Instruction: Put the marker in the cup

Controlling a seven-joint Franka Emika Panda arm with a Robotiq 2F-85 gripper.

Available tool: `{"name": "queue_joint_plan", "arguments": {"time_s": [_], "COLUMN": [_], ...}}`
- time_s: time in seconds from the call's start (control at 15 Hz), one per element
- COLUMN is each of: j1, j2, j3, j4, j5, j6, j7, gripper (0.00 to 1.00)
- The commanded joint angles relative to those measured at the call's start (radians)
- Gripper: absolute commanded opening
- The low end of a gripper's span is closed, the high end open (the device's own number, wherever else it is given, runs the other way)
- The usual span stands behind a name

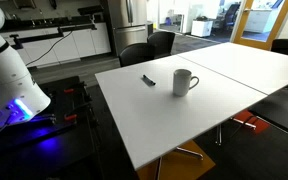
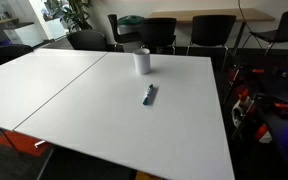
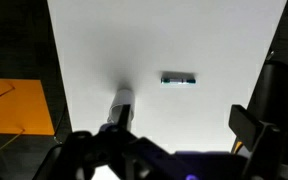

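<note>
Robot arm: a white-shelled robot arm (image 1: 6,60) stands at the left edge of an exterior view, beside the bench, with a blue glow low at its foot.
Bench: a broad white rectangular bench (image 1: 164,120) with a seam running across its top, seen in both exterior views (image 2: 104,110).
Marker: the short, dark, stick-shaped marker (image 1: 148,79) lies flat on the bare bench top, just left of the mug and clear of it. In an exterior view (image 2: 150,95) it lies nearer the camera than the mug. In the wrist view (image 3: 178,79) it lies crosswise on the white surface.
Mug: the white cylindrical ceramic mug (image 1: 185,82) stands upright on the bench, its loop handle on its right side. It also stands upright in an exterior view (image 2: 142,61), towards the far edge.
Chairs: dark chairs (image 1: 149,48) line the far edge of the bench (image 2: 159,30).
Gripper: the dark gripper (image 3: 169,150) fills the bottom of the wrist view, above the bench. Its jaws stand apart and hold nothing, and the marker is well apart from it.
</note>
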Motion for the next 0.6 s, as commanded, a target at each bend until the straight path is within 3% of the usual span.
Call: {"name": "queue_joint_plan", "arguments": {"time_s": [0.0,0.53], "j1": [0.004,0.012], "j2": [0.001,0.006], "j3": [-0.003,0.003], "j4": [0.002,-0.001], "j5": [-0.002,0.009], "j6": [-0.002,0.022], "j7": [0.002,0.01], "gripper": [1.0,1.0]}}
